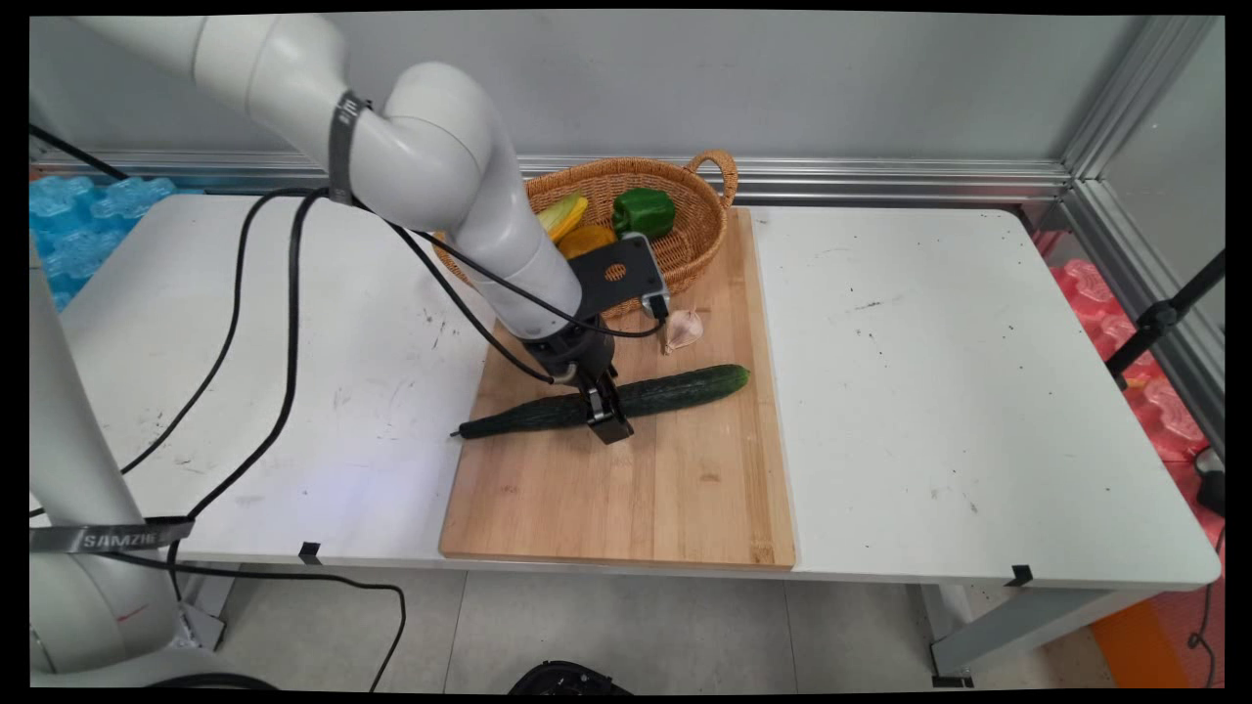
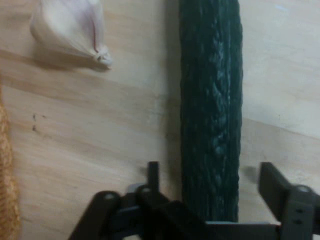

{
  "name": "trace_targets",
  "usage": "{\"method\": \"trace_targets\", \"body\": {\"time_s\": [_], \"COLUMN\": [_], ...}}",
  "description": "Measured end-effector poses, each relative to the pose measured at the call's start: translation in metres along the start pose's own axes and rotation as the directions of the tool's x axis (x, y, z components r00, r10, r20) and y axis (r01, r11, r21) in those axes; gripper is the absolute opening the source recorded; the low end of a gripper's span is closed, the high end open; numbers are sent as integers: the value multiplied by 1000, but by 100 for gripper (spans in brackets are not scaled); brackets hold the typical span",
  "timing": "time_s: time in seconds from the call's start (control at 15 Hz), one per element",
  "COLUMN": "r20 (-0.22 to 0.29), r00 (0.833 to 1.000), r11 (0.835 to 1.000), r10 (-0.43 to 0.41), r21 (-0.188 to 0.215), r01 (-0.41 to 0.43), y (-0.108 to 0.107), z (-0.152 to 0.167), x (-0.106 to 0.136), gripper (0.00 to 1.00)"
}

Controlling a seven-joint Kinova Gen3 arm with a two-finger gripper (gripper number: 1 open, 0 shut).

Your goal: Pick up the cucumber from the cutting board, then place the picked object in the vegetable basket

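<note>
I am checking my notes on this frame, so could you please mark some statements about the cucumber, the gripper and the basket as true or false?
1. The gripper straddles the cucumber, one finger on each side. True.
2. The cucumber lies in the wicker basket. False: it lies on the wooden cutting board, in front of the basket.
3. A garlic bulb lies on the board between the basket and the cucumber. True.
4. The fingers are clamped tight on the cucumber. False: in the hand view a gap shows on each side, so the gripper is open.
5. A green pepper sits in the basket. True.
</note>
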Motion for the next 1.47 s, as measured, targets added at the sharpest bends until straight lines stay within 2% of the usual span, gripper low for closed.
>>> {"method": "trace_targets", "body": {"time_s": [0.47, 1.0, 1.47], "r20": [16, -9, -75], "r00": [1000, 1000, 997], "r11": [1000, 1000, 999], "r10": [8, 12, -20], "r21": [-9, -16, 33], "r01": [-8, -12, 23], "y": [-4, -16, -45], "z": [-4, -59, -117], "x": [7, 12, 29], "gripper": [0, 0, 0]}}
